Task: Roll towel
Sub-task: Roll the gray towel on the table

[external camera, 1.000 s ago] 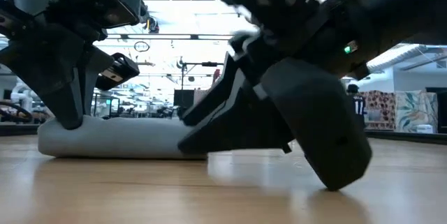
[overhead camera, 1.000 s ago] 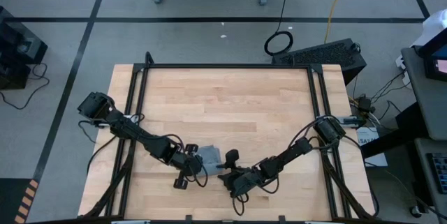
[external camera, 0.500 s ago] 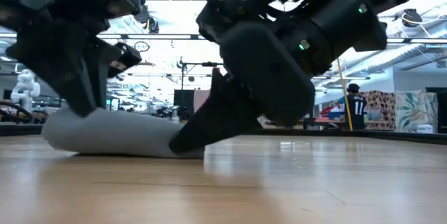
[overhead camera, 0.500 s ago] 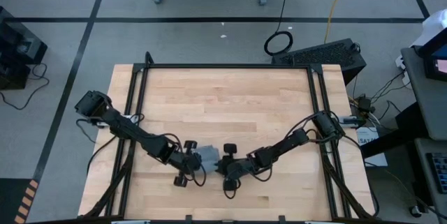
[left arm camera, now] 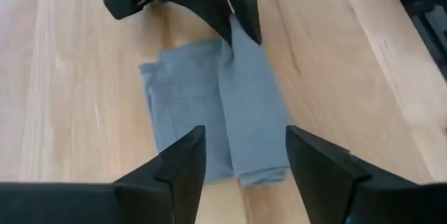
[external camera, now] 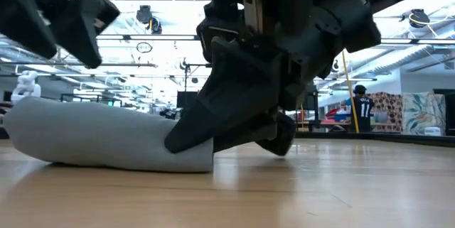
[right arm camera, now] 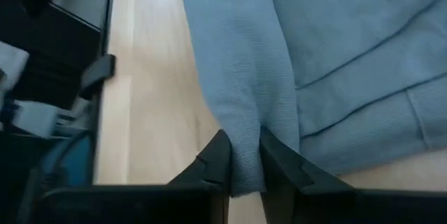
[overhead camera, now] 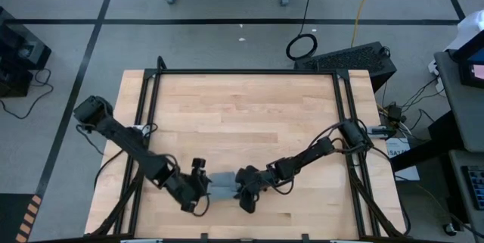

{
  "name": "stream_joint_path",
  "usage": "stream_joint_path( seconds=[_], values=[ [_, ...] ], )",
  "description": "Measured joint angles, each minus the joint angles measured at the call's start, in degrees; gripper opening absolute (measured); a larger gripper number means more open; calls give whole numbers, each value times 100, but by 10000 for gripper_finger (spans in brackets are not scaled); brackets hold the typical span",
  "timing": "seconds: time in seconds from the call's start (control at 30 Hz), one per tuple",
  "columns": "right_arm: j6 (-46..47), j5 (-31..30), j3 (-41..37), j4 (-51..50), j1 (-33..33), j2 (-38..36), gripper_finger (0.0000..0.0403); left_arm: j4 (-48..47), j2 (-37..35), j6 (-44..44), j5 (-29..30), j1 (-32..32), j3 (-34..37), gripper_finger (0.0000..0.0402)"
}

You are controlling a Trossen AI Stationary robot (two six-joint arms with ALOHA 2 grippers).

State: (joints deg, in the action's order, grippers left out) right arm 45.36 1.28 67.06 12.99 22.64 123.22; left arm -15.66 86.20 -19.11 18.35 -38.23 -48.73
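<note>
You are looking at a towel point(overhead camera: 224, 187) that is lying near the front edge of the table point(overhead camera: 249, 107), between the two arms. It is looking folded into a thick grey-blue pad, with one rounded fold along its side, so I judge the rolling is only starting; most of the roll is left to do. The right gripper point(right arm camera: 241, 161) is pinching that raised fold between narrow fingers. The left gripper point(left arm camera: 244, 155) is hanging just beside the other end, with fingers spread wide and holding nothing.
</note>
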Motion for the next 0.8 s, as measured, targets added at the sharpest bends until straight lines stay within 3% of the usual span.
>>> stream_joint_path(
  seconds=[0.2,0.47,0.57,0.73,0.8],
  values=[
    [744,356,-3,85,-156,0,45,475,579,-6,770,-400,4,206],
    [1084,354,-14,278,-231,0,45,571,1161,-500,736,-440,4,192],
    [1110,344,-14,287,-234,-19,45,524,1221,-654,714,-440,4,152],
    [909,309,-21,286,-232,-109,51,406,1189,-967,643,-435,2,33],
    [630,249,-33,268,-227,-180,62,318,1178,-1056,612,-422,-7,21]
  ],
)
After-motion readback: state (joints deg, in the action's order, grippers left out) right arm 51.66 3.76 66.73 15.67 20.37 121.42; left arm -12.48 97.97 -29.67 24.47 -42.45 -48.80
